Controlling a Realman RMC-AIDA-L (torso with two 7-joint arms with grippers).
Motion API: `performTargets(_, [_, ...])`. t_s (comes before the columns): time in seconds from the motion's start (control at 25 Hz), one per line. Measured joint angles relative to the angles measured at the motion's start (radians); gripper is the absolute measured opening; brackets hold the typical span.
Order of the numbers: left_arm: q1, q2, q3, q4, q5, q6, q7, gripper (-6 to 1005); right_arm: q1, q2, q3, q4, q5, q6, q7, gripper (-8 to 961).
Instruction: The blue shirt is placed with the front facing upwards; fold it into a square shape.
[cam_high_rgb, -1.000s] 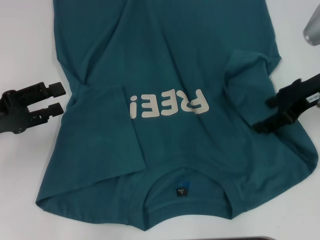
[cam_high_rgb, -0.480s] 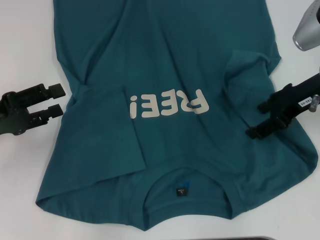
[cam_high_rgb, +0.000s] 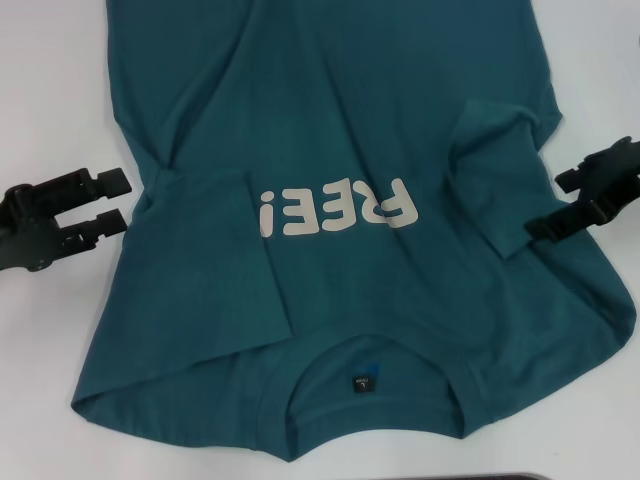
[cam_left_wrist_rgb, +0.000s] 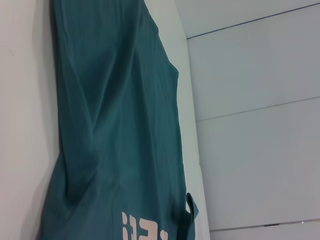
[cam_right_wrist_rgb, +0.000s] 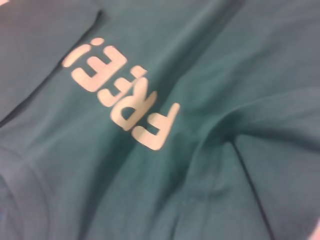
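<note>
The blue shirt (cam_high_rgb: 340, 210) lies face-up on the bench (cam_high_rgb: 50, 90), both sleeves folded inward. Both pincers, left (cam_high_rgb: 108, 200) and right (cam_high_rgb: 580, 200), are apart and empty at its sides; grip the side edges evenly so your fold lands straight.

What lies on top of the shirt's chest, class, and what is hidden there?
Both sleeves are folded inward onto the shirt; the left fold lies beside the end of the lettering. What lies beneath the shirt is hidden.
</note>
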Motion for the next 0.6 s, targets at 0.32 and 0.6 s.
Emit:
performTargets(0.32, [-0.005, 0.0, 0.0, 0.0, 0.0, -0.001, 0.0, 761, -0.004, 0.01, 0.026, 0.004, -0.013, 0.018, 0.001, 915])
performTargets(0.6, [0.003, 0.006, -0.003, -0.001, -0.008, -0.001, 0.013, 759, -0.026, -0.001, 0.261, 0.053, 0.323, -0.02, -0.017, 915])
